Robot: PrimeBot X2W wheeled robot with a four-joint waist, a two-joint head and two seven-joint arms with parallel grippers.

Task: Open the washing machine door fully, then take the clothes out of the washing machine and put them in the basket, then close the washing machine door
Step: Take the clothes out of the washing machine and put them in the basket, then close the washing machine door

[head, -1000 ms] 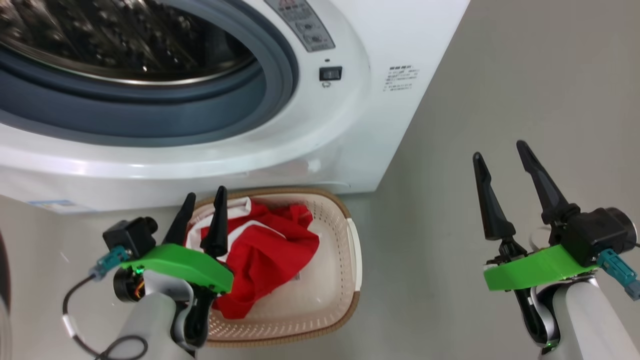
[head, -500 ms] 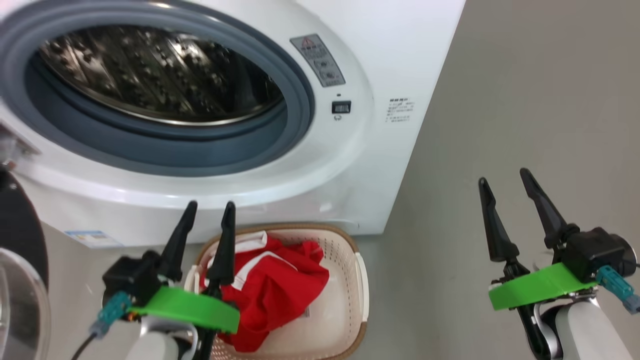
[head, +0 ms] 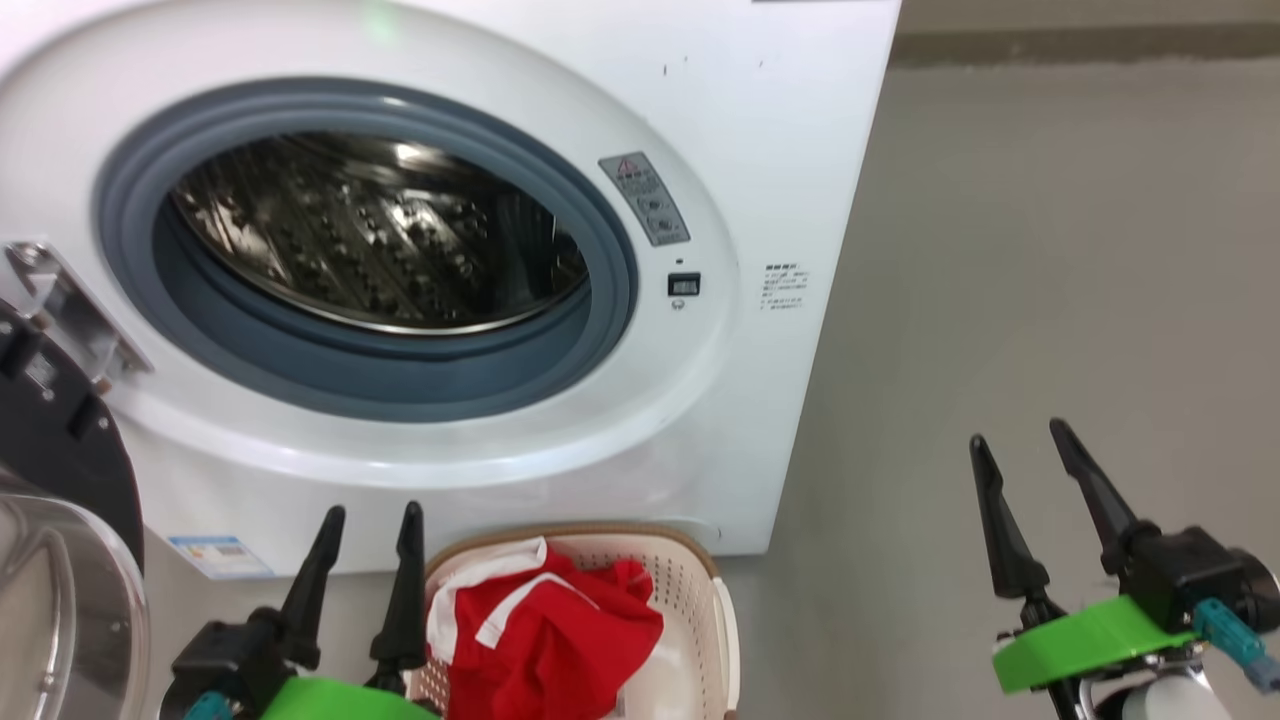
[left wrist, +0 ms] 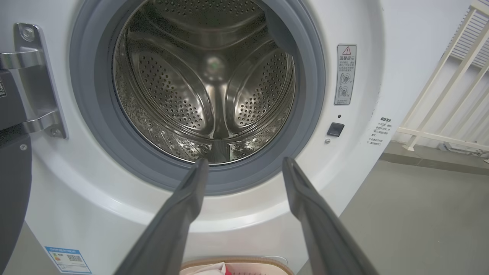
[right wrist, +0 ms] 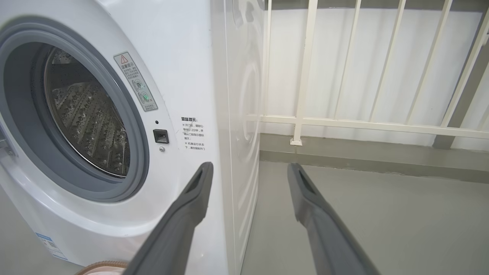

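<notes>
Status: clothes (head: 550, 640) in basket (head: 722, 620); drum (left wrist: 206, 76) empty; left gripper (head: 372, 512) drawn off basket; right gripper (head: 1017, 433) likewise spread, empty; washing machine door (head: 60, 450) pending closure.

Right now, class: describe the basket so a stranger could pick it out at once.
Find the big white washing machine. On the floor just before its front stands the basket: cream, perforated, brown-rimmed, the only thing holding red clothes.

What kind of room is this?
Probably a laundry corner. A big white washing machine stands on a bare grey floor, a basket holding red clothes sits in front of it, and a white railing runs beside it.
</notes>
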